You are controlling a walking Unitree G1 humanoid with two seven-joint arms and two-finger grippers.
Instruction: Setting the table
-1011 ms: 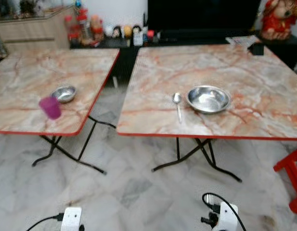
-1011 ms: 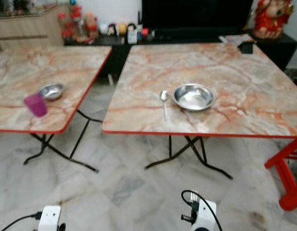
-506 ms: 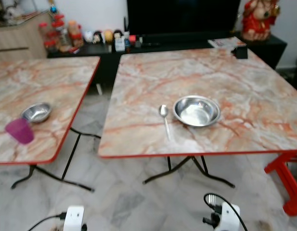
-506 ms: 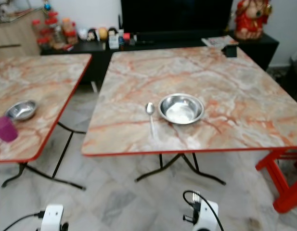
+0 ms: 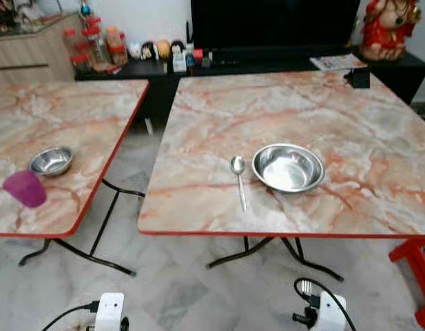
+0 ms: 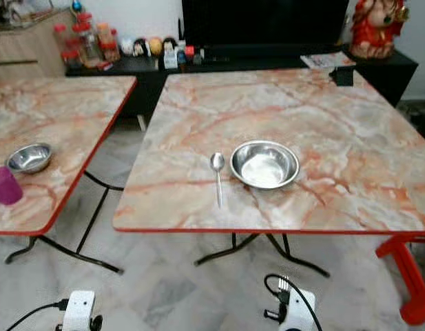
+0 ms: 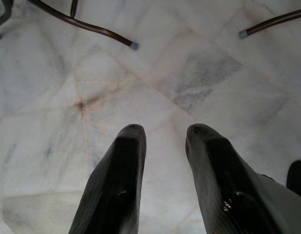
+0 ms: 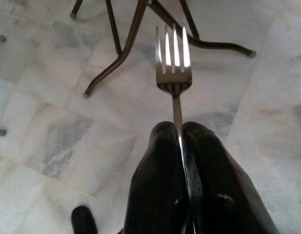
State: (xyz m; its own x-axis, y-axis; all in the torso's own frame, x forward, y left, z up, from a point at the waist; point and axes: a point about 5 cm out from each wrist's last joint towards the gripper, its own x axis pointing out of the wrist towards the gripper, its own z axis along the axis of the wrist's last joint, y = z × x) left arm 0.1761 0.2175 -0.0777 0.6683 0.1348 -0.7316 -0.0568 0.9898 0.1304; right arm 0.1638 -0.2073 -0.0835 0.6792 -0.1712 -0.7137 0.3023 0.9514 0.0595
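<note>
right gripper (image 8: 182,134) pinching a fork (image 8: 173,53), tines out past the tips | bowl (image 5: 288,167) up ahead of it on the table (image 5: 377,124), spoon (image 5: 239,178) taking its left side | left gripper (image 7: 162,134) spread, empty | right arm's nearer

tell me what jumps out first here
A steel bowl with a spoon beside it sits on the near marble-top table. The right pincer holds a fork over the floor. A purple cup stands on the other table.
</note>
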